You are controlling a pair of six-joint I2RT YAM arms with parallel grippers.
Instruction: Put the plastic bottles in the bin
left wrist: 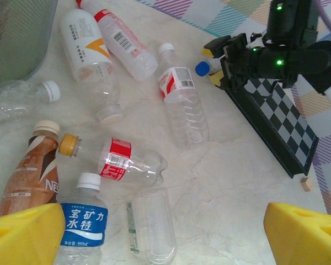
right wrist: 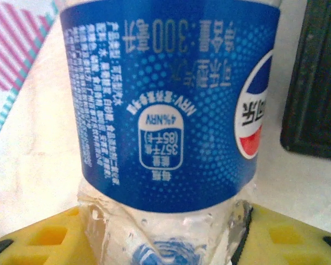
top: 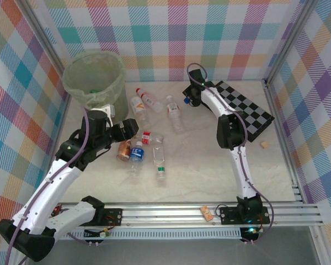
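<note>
Table (top: 209,165): pale marbled top. The bin stands at its far left corner.
Bin (top: 115,94): tall, round, translucent pale green, upright, with its mouth open. Every place below is given from it, as the top view shows it.
Bin contents: a thin crumpled liner and one small green speck low inside, too small to name. It looks nearly empty, so the task is judged to be at an early stage.
Checkerboard (top: 248,113): farthest right of the bin.
Right gripper (top: 187,99): well to the right of the bin, beyond the loose bottles. Its yellow pads (right wrist: 44,237) are clamped on the blue-capped soda bottle at the shoulder, and the plastic is buckled between them.
Left gripper (top: 131,128): just in front of the bin, over the bottle cluster, jaws spread wide and grasping nothing.
Blue-capped soda bottle (right wrist: 171,99): in the right gripper's grip, well apart from the bin. Whether it is off the table cannot be told.
- Step in hand, as judged: lift and carry.
- Done well: rise straight up, cross above the loose bottles and the left arm, and let go only when the whole bottle is over the mouth and above the rim. The thin wall could slip, so the move should be smooth.
Loose bottles: all lie on their sides.
- In front of the bin: brown coffee bottle (left wrist: 27,171), blue-label water bottle (left wrist: 83,221), red-label bottle (left wrist: 118,160).
- To its right: orange-marked white bottle (left wrist: 88,47).
</note>
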